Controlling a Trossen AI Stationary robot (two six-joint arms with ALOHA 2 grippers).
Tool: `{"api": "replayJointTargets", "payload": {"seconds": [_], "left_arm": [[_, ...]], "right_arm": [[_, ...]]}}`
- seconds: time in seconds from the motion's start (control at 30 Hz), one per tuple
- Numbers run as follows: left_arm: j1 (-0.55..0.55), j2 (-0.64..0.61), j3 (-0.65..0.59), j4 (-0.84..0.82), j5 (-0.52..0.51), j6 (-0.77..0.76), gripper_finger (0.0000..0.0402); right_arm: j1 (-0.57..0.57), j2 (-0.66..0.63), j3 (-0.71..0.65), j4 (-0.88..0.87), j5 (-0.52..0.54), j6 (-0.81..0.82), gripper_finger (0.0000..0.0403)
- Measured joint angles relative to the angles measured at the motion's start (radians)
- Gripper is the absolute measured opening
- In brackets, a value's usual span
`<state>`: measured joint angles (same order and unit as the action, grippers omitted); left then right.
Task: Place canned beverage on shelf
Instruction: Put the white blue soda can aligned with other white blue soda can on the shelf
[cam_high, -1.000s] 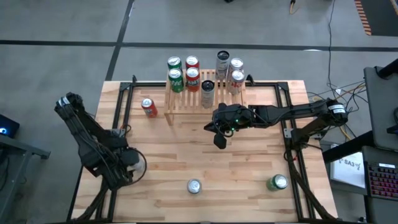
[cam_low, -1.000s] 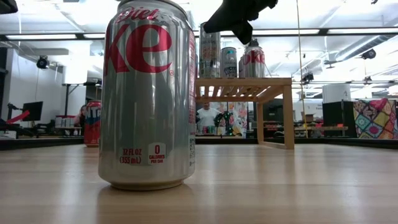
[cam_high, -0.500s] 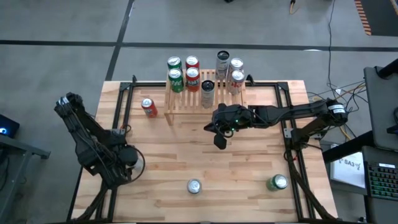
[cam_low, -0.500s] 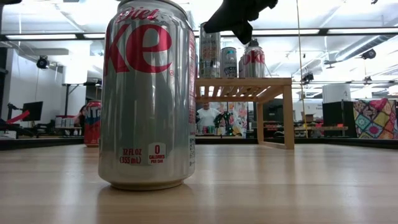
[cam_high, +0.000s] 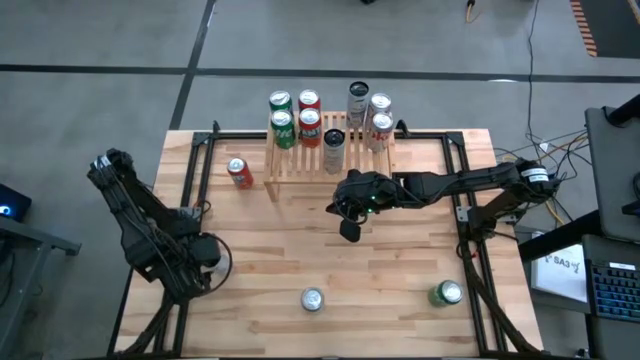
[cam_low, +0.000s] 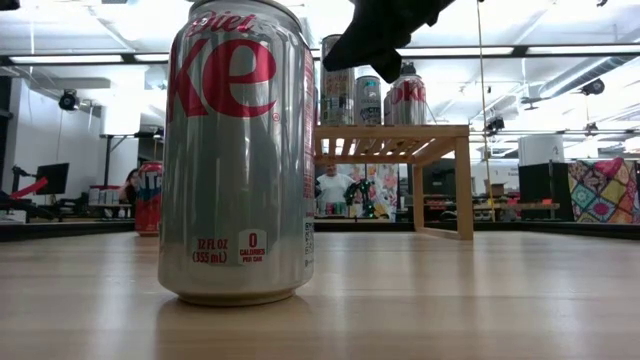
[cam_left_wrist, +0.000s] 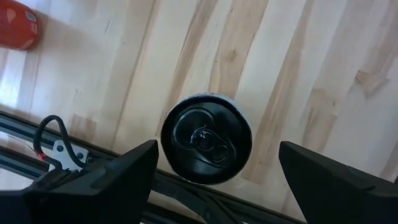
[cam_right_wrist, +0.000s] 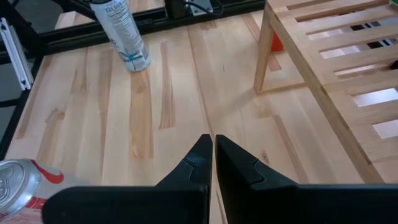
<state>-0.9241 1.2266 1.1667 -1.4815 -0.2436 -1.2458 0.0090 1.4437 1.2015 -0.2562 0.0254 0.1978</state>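
The shelf (cam_high: 330, 152) stands at the table's far middle, and several cans (cam_high: 296, 118) stand upright on its slats. My left gripper (cam_left_wrist: 217, 148) hangs open over a black-topped can (cam_left_wrist: 206, 146) that stands by the table's left rail. Its fingers stand on either side of the can's top, clear of it. In the high view the left arm (cam_high: 205, 258) hides that can; the right wrist view shows it as a tall white can (cam_right_wrist: 121, 34). My right gripper (cam_high: 349, 230) is shut on nothing, above the table in front of the shelf.
A red can (cam_high: 239, 172) stands left of the shelf. A silver can (cam_high: 313, 298) stands near the front edge and fills the low view (cam_low: 238, 150). A green can (cam_high: 447, 293) stands at the near right. Black rails (cam_high: 195, 200) frame the table.
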Motion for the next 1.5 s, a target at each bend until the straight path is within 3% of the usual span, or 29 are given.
{"api": "replayJointTargets", "payload": {"seconds": [0.13, 0.5, 1.33, 1.5], "left_arm": [[0.000, 0.000, 0.000, 0.001, 0.022, 0.006, 0.0325], [0.000, 0.000, 0.000, 0.019, 0.042, -0.014, 0.0397], [0.002, 0.015, -0.135, 0.119, -0.039, -0.032, 0.0378], [0.002, 0.015, -0.189, 0.156, -0.033, -0.077, 0.0353]], "right_arm": [[0.000, 0.000, 0.000, 0.000, 0.000, -0.004, 0.0011], [0.000, 0.000, 0.000, 0.000, 0.000, -0.014, 0.0011], [0.000, 0.000, 0.000, -0.001, 0.000, -0.016, 0.0011], [0.008, 0.000, 0.000, -0.001, -0.001, -0.031, 0.0011]]}}
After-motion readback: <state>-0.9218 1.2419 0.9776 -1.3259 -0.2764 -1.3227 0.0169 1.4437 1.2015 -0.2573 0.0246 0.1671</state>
